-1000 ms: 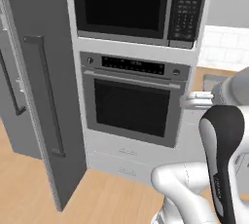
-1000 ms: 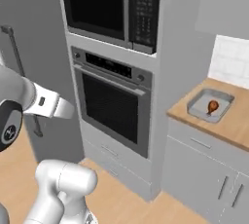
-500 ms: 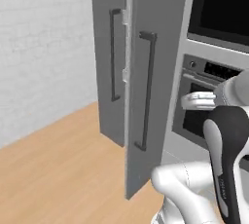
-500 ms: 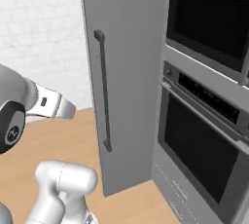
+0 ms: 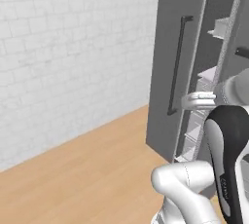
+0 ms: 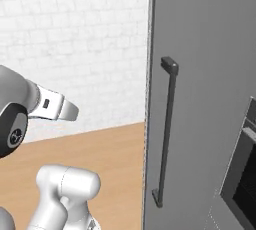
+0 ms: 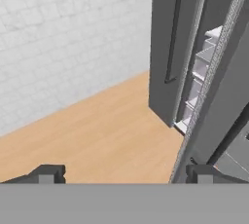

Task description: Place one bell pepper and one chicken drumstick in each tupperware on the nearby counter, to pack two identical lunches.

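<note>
Right now, gripper (image 7: 124, 175) spread wide with nothing between the tips, both dark tips poking up at the bottom of the hand view, far apart. Same hand seen as a white stub at right centre of the left base view, held level just beside the gap in the fridge. Step in hand, as a guess: getting to the fridge for a bell pepper or chicken drumstick, neither made out on what shows of the shelves. To do it well: square the base to the opening before reaching, keep the wide jaws clear of the near door edge (image 7: 214, 79) with its pale gasket strip, go in level between shelves rather than from above, close only once an item sits fully between the pads. Risk: clipping the ajar door and swinging it onto the arm. Next out, left fridge door (image 5: 168, 47), plain grey, standing open, long dark bar handle (image 5: 177, 65) running down it; pale shelves (image 5: 208, 74) stacked in the gap at right. Dark oven front (image 6: 245, 174) at the lower right edge of the right base view. Underfoot, light wooden floor (image 5: 87, 169), bare. Farthest back, white brick wall (image 5: 73, 47) across the upper left. Tupperware and counter: whereabouts not tellable from these views, likely off to one side past the oven.
</note>
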Controlling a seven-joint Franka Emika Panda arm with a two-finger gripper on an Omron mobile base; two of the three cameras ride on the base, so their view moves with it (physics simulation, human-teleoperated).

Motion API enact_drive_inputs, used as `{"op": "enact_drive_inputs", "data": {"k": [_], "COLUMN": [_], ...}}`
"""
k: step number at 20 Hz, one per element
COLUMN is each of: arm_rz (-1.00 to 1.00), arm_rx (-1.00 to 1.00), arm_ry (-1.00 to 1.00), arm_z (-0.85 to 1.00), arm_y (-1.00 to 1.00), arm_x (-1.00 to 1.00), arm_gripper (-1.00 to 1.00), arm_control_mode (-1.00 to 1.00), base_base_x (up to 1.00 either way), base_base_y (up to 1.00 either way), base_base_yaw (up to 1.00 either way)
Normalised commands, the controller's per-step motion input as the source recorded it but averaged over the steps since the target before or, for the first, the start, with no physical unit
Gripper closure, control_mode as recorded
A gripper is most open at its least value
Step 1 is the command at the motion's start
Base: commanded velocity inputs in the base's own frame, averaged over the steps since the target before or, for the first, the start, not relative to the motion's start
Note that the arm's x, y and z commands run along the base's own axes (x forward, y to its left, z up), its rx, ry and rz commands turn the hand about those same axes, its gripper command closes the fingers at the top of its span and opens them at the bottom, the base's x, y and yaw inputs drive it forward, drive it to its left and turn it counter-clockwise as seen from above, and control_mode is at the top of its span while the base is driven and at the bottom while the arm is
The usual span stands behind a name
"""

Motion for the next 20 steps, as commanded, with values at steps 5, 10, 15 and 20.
{"op": "enact_drive_inputs", "data": {"k": [5, 10, 15, 20], "arm_rz": [0.00, 0.00, 0.00, 0.00], "arm_rx": [0.00, 0.00, 0.00, 0.00], "arm_ry": [0.00, 0.00, 0.00, 0.00], "arm_z": [0.00, 0.00, 0.00, 0.00], "arm_y": [0.00, 0.00, 0.00, 0.00], "arm_x": [0.00, 0.00, 0.00, 0.00], "arm_gripper": [-1.00, -1.00, -1.00, -1.00], "arm_control_mode": [1.00, 1.00, 1.00, 1.00], "base_base_x": [0.88, 0.89, 0.85, 0.55], "base_base_y": [1.00, 1.00, 0.81, 0.38], "base_base_yaw": [-0.38, -0.58, -0.67, -0.80]}}
